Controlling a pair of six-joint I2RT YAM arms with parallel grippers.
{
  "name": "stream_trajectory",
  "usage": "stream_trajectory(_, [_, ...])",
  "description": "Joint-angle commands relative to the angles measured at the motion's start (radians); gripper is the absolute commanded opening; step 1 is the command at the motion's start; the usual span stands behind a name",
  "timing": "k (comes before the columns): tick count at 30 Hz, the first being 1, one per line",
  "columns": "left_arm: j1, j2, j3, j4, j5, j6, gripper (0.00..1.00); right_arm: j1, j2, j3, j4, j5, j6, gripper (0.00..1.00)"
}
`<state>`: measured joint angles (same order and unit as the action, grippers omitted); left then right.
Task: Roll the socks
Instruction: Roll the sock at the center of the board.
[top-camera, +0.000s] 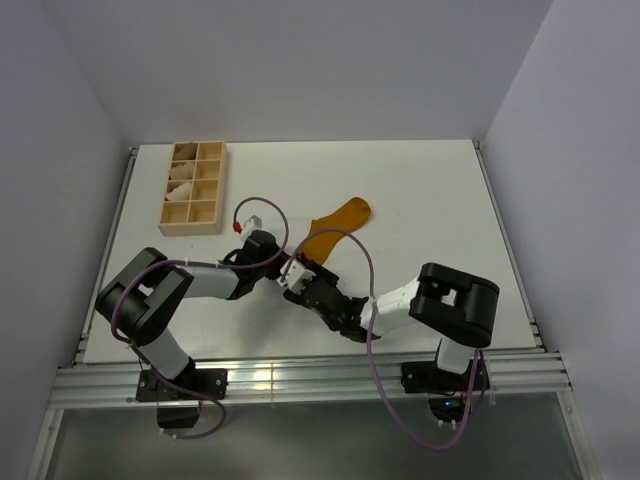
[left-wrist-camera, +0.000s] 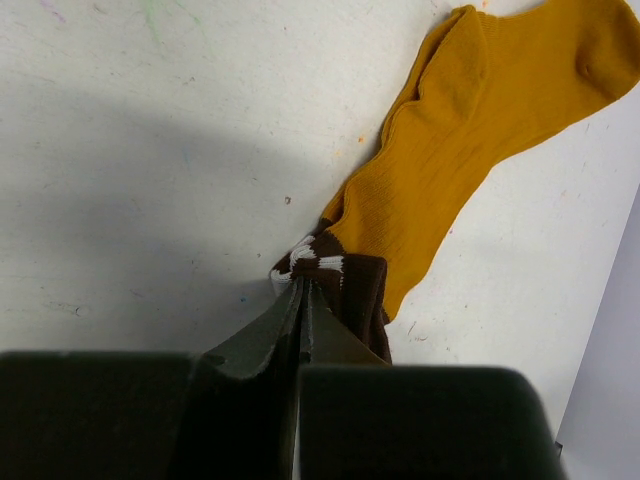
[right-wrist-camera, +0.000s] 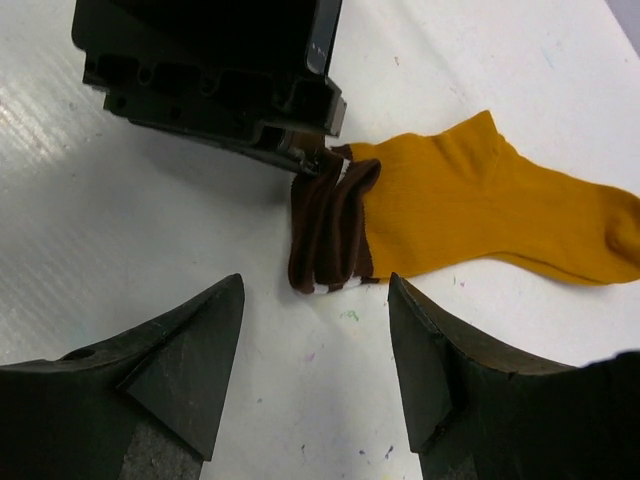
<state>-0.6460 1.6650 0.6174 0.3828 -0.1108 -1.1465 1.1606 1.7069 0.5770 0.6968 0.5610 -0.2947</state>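
Far left corner of the white table (top-camera: 420, 190): a wooden compartment box (top-camera: 222, 186), two columns by four rows. Pale cream rolled bundles (top-camera: 182, 188) sit in some of its left-hand cells. Metal rails (top-camera: 320, 380) run along the near edge. Small coloured specks (left-wrist-camera: 288, 200) dot the tabletop, and plain pale walls (top-camera: 300, 70) close it in.

One sock (top-camera: 340, 225), one wooden tray (top-camera: 190, 231), one left hand (left-wrist-camera: 300, 288), one right hand (right-wrist-camera: 316, 283).
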Motion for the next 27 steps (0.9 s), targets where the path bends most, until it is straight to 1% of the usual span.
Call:
stream_trajectory(1, [-0.003,0.009,-0.008,-0.093,-0.024,0.016,0.06,0.004,0.040,0.046,0.093,0.051,-0.026,0.67])
stream_trajectory(9, [-0.003,0.006,-0.008,-0.093,-0.024,0.016,0.06,-0.018,0.091,0.075,0.099,0.040,-0.029,0.64])
stream_trajectory(12, [-0.003,0.006,-0.010,-0.090,-0.023,0.014,0.06,-0.027,0.099,0.078,0.084,0.028,-0.021,0.61])
stream_trajectory(19, [-0.003,0.001,-0.011,-0.088,-0.021,0.016,0.06,-0.053,0.125,0.099,0.029,-0.021,0.015,0.46])
stream_trajectory(22, [-0.003,0.002,-0.010,-0.087,-0.020,0.016,0.06,-0.062,0.129,0.100,0.021,-0.045,0.032,0.44])
stream_trajectory(27, [-0.001,0.001,-0.013,-0.081,-0.017,0.014,0.06,-0.073,0.134,0.113,-0.013,-0.078,0.058,0.35])
